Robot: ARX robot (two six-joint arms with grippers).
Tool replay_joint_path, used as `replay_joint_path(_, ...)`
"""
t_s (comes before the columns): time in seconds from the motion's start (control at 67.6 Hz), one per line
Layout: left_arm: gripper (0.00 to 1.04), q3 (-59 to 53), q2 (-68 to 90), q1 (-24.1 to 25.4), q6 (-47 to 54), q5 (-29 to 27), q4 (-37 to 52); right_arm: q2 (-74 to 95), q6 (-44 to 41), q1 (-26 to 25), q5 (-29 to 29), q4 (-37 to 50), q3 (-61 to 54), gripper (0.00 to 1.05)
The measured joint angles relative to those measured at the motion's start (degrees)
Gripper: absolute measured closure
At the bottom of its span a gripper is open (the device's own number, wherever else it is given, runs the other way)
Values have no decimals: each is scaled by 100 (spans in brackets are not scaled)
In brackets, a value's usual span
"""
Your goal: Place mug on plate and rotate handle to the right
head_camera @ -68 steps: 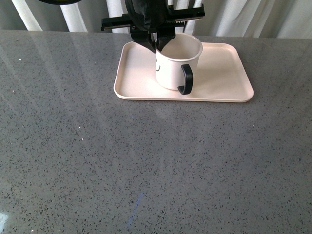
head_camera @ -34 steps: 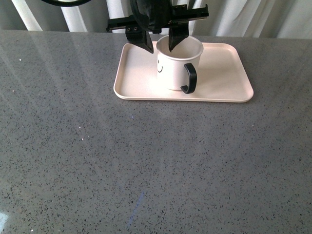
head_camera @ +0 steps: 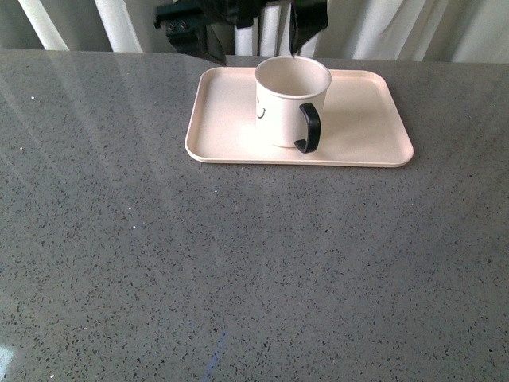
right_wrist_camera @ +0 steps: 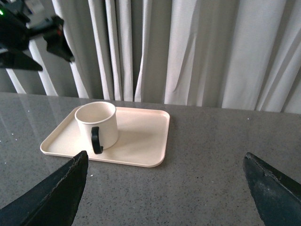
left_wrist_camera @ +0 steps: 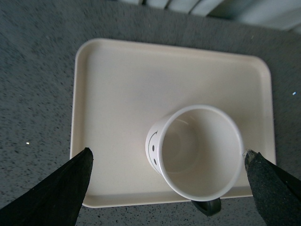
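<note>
The white mug (head_camera: 290, 99) stands upright on the pale pink plate (head_camera: 362, 119), left of the plate's middle. Its black handle (head_camera: 308, 127) points toward the near edge, slightly right, and the smiley print faces left. My left gripper (head_camera: 254, 32) hangs open above the mug's far rim, touching nothing. In the left wrist view the mug (left_wrist_camera: 197, 150) sits between the spread fingers (left_wrist_camera: 61, 193), with the handle (left_wrist_camera: 207, 206) at the plate's (left_wrist_camera: 122, 94) edge. My right gripper (right_wrist_camera: 164, 157) is open over bare table, well away from the mug (right_wrist_camera: 96, 125) and plate (right_wrist_camera: 141, 136).
The grey speckled table (head_camera: 238, 263) stretches wide in front of the plate. White curtains (right_wrist_camera: 197, 52) hang behind the table's far edge. The left arm (right_wrist_camera: 28, 33) shows above the plate in the right wrist view.
The left gripper has let go of the mug's rim, spread its jaws and risen. The mug turned slightly first, its handle shifting a little right, then stayed still.
</note>
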Motion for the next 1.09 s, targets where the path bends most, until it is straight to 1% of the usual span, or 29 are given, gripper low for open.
replay_joint_path(0.044, 15, -540, -330, 42, 321, -592, 1038, 0, 0, 0, 0, 0, 0, 9)
replay_joint_path(0.074, 22, -1215, -686, 116, 800, -1246, 2262, 0, 0, 0, -2, 0, 0, 9)
replay_joint_path(0.103, 29, -1998, -1086, 229, 1283, -1585, 3484, 0, 2, 0, -2, 0, 0, 9)
replay_joint_path(0.133, 33, -2398, -1292, 299, 1552, -1615, 4068, 0, 2, 0, 2, 0, 0, 9)
replay_joint_path(0.148, 36, -2765, -1495, 376, 1733, -1604, 4540, 0, 0, 0, 2, 0, 0, 9)
replay_joint_path(0.163, 38, -2944, -1596, 415, 1773, -1596, 4754, 0, 2, 0, 0, 0, 0, 9)
replay_joint_path(0.192, 45, -3630, -1998, 564, 2044, -1572, 5488, 0, 2, 0, 7, 0, 0, 9)
replay_joint_path(0.222, 51, -4074, -2269, 656, 2162, -1547, 5906, 0, 0, 0, 9, 0, 0, 9)
replay_joint_path(0.281, 61, -4806, -2712, 824, 2315, -1423, 6446, 0, 0, 0, 7, 0, 0, 9)
replay_joint_path(0.325, 69, -5222, -2933, 907, 2387, -1362, 6634, 0, 0, 0, -4, 0, 0, 9)
replay_joint_path(0.384, 81, -5862, -3195, 1045, 2459, -1196, 6828, 0, 2, 0, -4, 0, 0, 9)
replay_joint_path(0.503, 102, -6741, -3620, 1237, 2509, -935, 7053, 0, 2, 0, 0, 0, 0, 9)
replay_joint_path(0.517, 104, -6798, -3661, 1252, 2507, -920, 7069, 0, 0, 0, 0, 0, 0, 9)
replay_joint_path(0.651, 103, -7503, -4277, 1464, 2544, -691, 7235, 0, 0, 0, 0, 0, 0, 9)
replay_joint_path(0.872, 103, -8360, -5082, 1766, 2551, -439, 7252, 0, 0, 0, -2, 0, 0, 9)
replay_joint_path(1.094, 103, -8937, -5934, 1971, 2553, -229, 6975, 0, 0, 0, -2, 0, 0, 9)
